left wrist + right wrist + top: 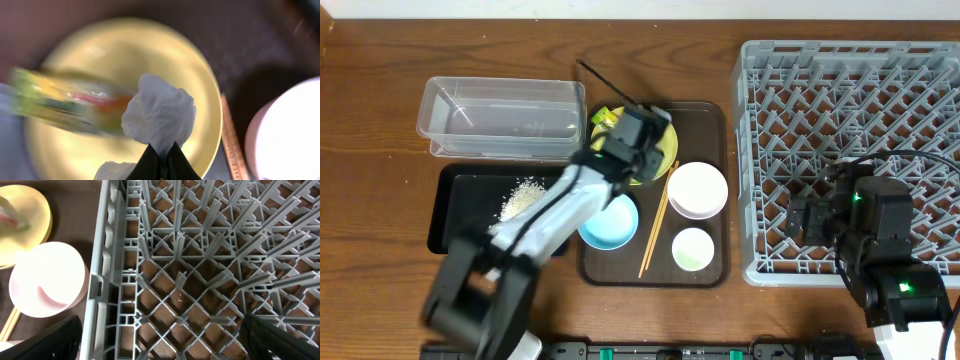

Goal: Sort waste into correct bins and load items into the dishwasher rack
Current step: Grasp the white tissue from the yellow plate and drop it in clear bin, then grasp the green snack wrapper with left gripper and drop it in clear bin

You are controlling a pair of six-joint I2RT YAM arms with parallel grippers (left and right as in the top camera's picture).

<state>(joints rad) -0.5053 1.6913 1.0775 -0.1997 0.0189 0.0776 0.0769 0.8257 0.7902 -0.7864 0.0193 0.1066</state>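
The left gripper [161, 161] hangs over the plate [125, 65] with its jaws pinched together on the lower edge of the scrap [159, 112]. In the left wrist view the scrap bunches up just above the fingertips, over the plate's 5 o'clock part. Whether it is clear of the plate cannot be told. The wrapper [65, 107], blurred, lies across the plate's 9 o'clock side, its near end touching the scrap.

From overhead, the plate fills the 11 o'clock corner of the brown tray [710, 125], largely hidden by the left arm. On the same tray the blue bowl [610, 222] sits at 7 o'clock, the white bowl [697, 190] at 3 o'clock and the cup [693, 250] at 5 o'clock. The chopsticks [655, 230] lie between the blue bowl and the cup, running from 12 to 6 o'clock with a slight tilt.

At 9 o'clock of the brown tray, on the table [370, 80], stand the tub [500, 115] and, at its 6 o'clock, the black tray [460, 225]. Rice [525, 195] lies in the black tray's 1 o'clock part.

The rack [850, 90] takes up the 3 o'clock side of the table. The right gripper [815, 217] hovers over the rack's 7 o'clock area, jaws wide apart and holding nothing, with only pegs and grid between its fingers [280, 340].
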